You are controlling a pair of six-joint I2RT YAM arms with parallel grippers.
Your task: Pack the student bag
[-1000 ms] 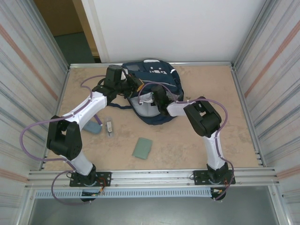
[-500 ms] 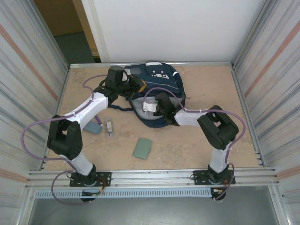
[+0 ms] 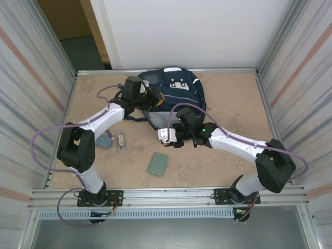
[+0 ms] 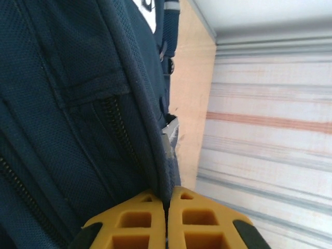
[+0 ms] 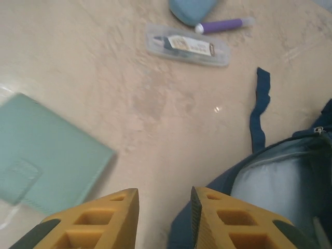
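Obs.: my right gripper point(image 3: 167, 136) has come back out of the mouth of the student bag point(image 3: 174, 85), where it was a second ago. It now hangs over bare table point(image 3: 228, 104) just in front of the bag. In the right wrist view its jaws stand apart with nothing between them point(image 5: 163, 207); they have widened during the retreat.

My left gripper point(image 3: 154, 98) stays at the bag's left side. In its wrist view the jaws point(image 4: 167, 199) are pressed together on a piped seam of the navy fabric point(image 4: 62, 104), pinching it.

Bag position: at the far middle of the table, mouth toward me, pale lining visible point(image 5: 280, 181). It has settled a little flatter and further back than a second ago.

Still loose on the table: green notebook point(image 5: 46, 155) near my right jaws, then the clear case point(image 5: 187, 45), purple pen point(image 5: 223, 24) and teal pouch point(image 5: 189, 8) further off.

Judgement: one deposit looks finished. The right arm is free for another pick, likely the notebook. The left pinch should let go of the fabric next.
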